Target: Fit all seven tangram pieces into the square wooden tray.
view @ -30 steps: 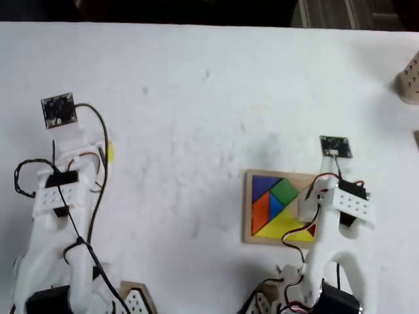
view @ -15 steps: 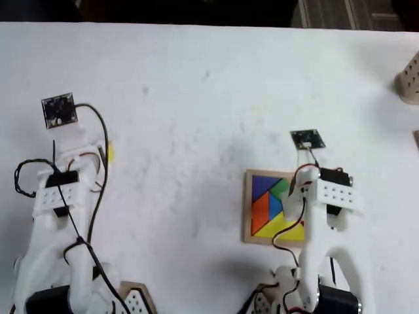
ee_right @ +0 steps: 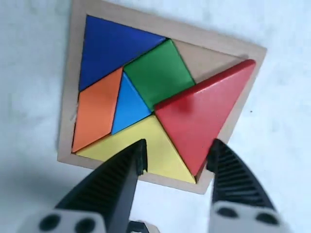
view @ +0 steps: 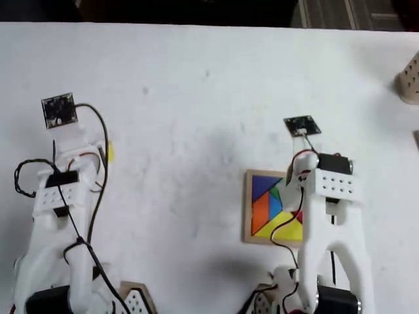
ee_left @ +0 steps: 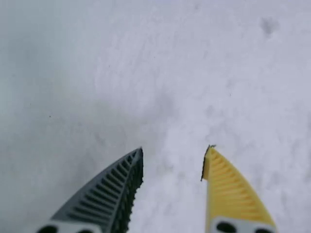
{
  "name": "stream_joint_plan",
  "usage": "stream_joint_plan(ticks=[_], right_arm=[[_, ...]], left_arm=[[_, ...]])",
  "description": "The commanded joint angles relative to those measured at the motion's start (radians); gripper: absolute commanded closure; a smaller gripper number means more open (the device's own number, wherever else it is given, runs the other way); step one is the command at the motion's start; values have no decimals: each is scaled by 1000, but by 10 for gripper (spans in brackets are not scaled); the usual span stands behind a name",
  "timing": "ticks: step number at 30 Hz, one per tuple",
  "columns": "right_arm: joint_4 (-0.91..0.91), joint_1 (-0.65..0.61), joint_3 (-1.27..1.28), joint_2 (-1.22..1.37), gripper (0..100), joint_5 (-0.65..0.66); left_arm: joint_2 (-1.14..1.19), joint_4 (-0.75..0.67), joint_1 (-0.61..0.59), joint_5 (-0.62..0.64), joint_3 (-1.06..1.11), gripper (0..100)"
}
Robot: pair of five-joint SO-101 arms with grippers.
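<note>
**Status.** The square wooden tray (view: 247,209) lies on the near right part of the white table (view: 196,98), partly beneath the right arm. The right gripper (ee_right: 177,145) hangs over it with its jaws spread, straddling one corner of the red triangle (ee_right: 201,111) and gripping nothing. The left gripper (ee_left: 173,149) is also spread and empty, over bare table well to the left.

**Pieces.** The blue triangle (ee_right: 109,48), green square (ee_right: 158,73), orange parallelogram (ee_right: 97,114), light-blue triangle (ee_right: 129,107) and yellow triangle (ee_right: 163,150) lie flat in the tray. The red triangle looks unseated: one tip crosses the rim, and bare wood (ee_right: 204,60) shows beside the green square.

**Procedure (judged).**
1. Seat the red triangle.
2. Pinch it across two edges and raise it only slightly.
3. Turn it until its edges run parallel to its neighbours.
4. Lower it gently, since the touching yellow triangle could shift.
</note>
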Motion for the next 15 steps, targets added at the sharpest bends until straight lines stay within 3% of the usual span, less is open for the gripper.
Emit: stream_joint_plan(ticks=[1,3,8,15], right_arm=[[8,-45,-46,-41,995,5],[5,-65,-38,-38,954,5],[-157,-79,66,-38,978,5],[-326,30,226,-38,981,21]], left_arm=[[-1,0,5,6,-55,774],[-1,0,5,6,-55,774],[-1,0,5,6,-55,774],[-1,0,5,6,-55,774]])
